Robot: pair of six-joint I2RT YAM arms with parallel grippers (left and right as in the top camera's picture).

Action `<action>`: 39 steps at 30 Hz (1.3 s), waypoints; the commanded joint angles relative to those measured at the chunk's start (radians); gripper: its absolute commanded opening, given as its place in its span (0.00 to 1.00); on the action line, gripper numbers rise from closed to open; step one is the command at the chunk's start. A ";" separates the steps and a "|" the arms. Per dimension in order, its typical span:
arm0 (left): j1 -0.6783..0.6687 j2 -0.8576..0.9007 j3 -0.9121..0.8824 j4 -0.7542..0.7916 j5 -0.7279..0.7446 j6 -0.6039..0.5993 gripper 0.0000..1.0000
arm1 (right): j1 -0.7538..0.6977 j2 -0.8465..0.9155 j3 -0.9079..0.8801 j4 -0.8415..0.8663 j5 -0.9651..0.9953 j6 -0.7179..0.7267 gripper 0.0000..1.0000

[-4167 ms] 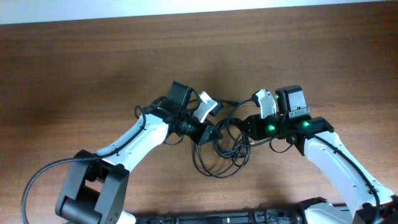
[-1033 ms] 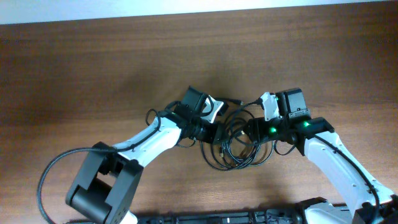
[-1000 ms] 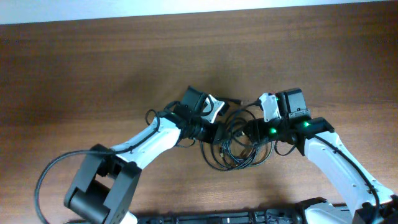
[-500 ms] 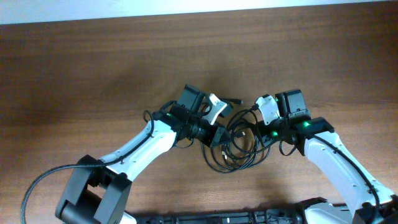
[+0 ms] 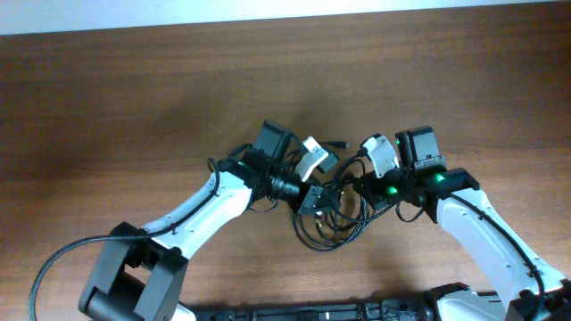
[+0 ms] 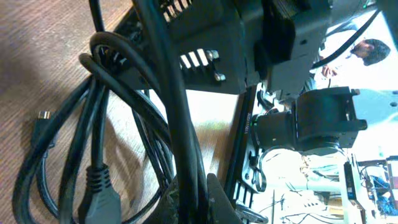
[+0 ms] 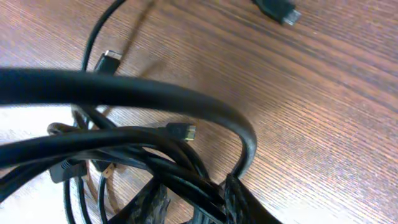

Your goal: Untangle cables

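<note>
The cables are thin black cords in overlapping loops on the brown table, between my two arms. My left gripper is shut on several strands at the bundle's left side; in the left wrist view the cords run up from between its fingers. My right gripper is shut on strands at the bundle's right side; in the right wrist view the cords pass between its fingers. The held part of the bundle is lifted; lower loops lie on the table.
Loose plug ends lie on the wood: one behind the bundle, others in the right wrist view and left wrist view. The two grippers are close together.
My left gripper has shifted right and toward the front, closer to the right gripper. The bundle's loops have drawn together and risen a little. The right arm has hardly moved.
</note>
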 commanded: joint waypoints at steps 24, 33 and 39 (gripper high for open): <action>0.245 -0.028 0.003 -0.118 0.150 0.073 0.00 | -0.116 0.001 0.003 -0.180 0.474 0.800 0.36; 0.245 -0.028 0.003 -0.118 0.210 0.099 0.00 | -0.024 0.001 0.003 0.018 -0.061 0.246 0.42; 0.245 -0.028 0.003 -0.118 0.207 0.099 0.00 | -0.006 0.001 0.003 0.018 -0.057 0.247 0.22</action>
